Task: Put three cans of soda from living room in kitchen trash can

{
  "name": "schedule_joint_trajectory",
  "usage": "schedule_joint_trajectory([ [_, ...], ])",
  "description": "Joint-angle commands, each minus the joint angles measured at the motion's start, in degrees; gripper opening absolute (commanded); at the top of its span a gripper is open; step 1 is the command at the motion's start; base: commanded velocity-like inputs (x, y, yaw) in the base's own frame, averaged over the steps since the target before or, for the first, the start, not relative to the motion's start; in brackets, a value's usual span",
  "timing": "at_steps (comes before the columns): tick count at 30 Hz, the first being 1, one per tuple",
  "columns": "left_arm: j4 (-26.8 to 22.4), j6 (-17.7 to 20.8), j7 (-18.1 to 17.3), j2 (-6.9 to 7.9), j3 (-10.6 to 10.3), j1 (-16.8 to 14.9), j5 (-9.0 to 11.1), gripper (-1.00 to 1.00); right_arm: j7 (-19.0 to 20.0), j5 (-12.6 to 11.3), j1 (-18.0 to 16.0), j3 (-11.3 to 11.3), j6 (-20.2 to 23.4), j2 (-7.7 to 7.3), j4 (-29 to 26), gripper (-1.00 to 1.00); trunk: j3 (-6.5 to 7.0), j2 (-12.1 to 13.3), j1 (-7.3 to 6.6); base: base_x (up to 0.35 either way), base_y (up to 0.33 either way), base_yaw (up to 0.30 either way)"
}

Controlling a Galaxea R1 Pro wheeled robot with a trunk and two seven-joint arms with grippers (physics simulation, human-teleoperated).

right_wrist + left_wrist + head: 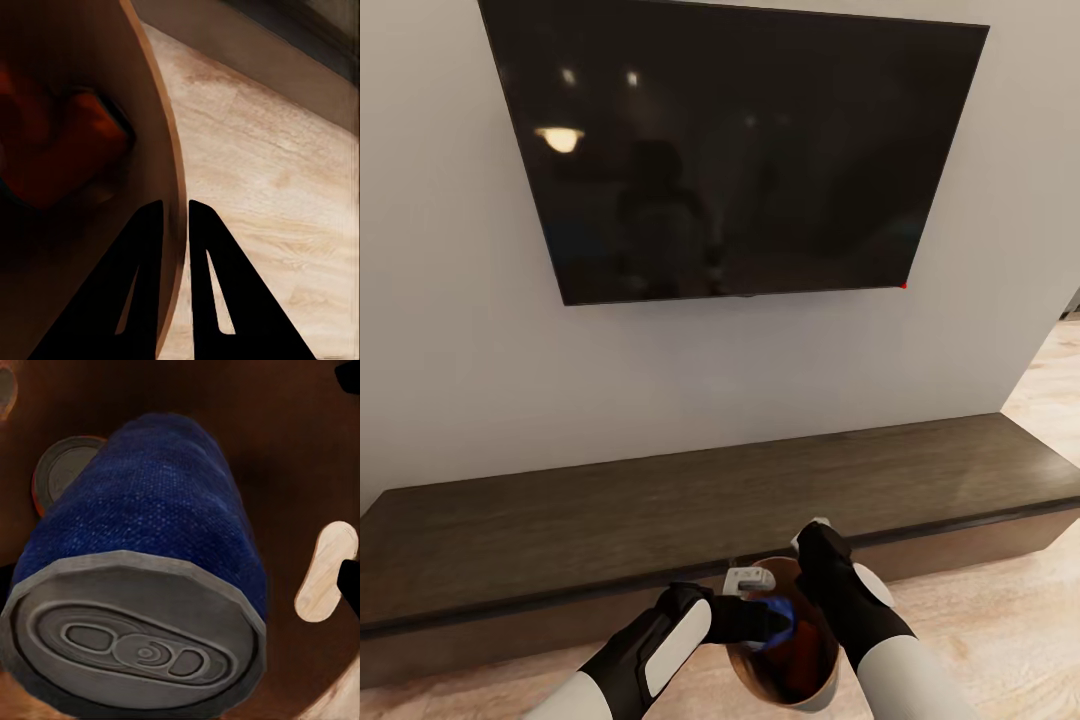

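From the head, the left gripper [780, 620] has released the blue can [778, 612] into the bin [815, 690]. Its wrist camera sees the can's long side pointing down inside; the finger gap is open. The right gripper [174, 217] pinches the bin's rim.

A large black flat-screen television [735, 150] is mounted on a plain pale grey wall [450, 330]. Its glossy panel reflects ceiling lights. Below it, a long low dark-wood cabinet [660, 510] runs along the wall base and stands on a light wood plank floor [1000, 610].
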Motion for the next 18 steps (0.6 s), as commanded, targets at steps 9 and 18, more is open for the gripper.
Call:
schedule_joint_trajectory([
  [9,0.0,0.0,0.0,0.0,0.0,0.0,0.0,1.0,0.2,-0.1,0.0,0.0,0.0,-0.08,0.0,-1.0,0.0,0.0,0.0,0.0,0.0,0.0],
  [18,0.0,0.0,0.0,0.0,0.0,0.0,0.0,1.0,3.0,0.0,-0.5,-0.4,0.0,-0.71,-0.1,-1.0,0.0,0.0,0.0,0.0,0.0,0.0],
])
